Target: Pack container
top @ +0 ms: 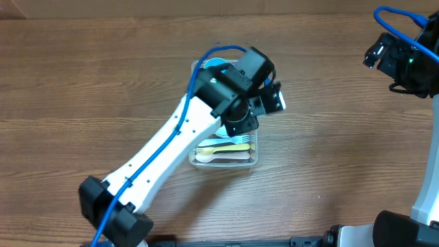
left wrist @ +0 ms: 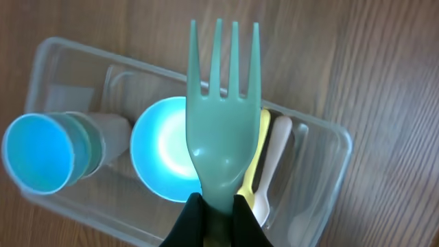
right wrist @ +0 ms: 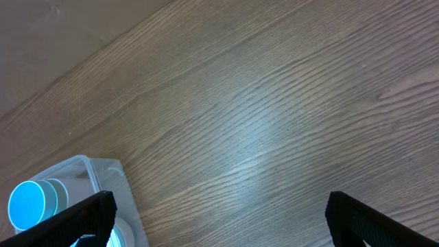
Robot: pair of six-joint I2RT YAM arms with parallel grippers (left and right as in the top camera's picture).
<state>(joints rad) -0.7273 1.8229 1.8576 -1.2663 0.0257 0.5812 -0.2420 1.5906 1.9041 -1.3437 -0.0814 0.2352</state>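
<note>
The clear plastic container (top: pixel 252 162) sits mid-table, mostly under my left arm; it also shows in the left wrist view (left wrist: pixel 328 137) and the right wrist view (right wrist: pixel 96 171). In it are a blue cup (left wrist: pixel 41 152) standing upright, a teal bowl (left wrist: pixel 161 147), a yellow utensil (left wrist: pixel 260 144) and a white utensil (left wrist: pixel 278 154). My left gripper (left wrist: pixel 218 209) is shut on a teal-green fork (left wrist: pixel 223 116), held above the container with tines pointing away. My right gripper (right wrist: pixel 216 213) is open and empty over bare table at the far right (top: pixel 405 58).
The wooden table (top: pixel 329 185) surrounds the container. My left arm (top: pixel 158 165) stretches diagonally from the front left to the container. The right arm's base (top: pixel 418 213) stands at the right edge.
</note>
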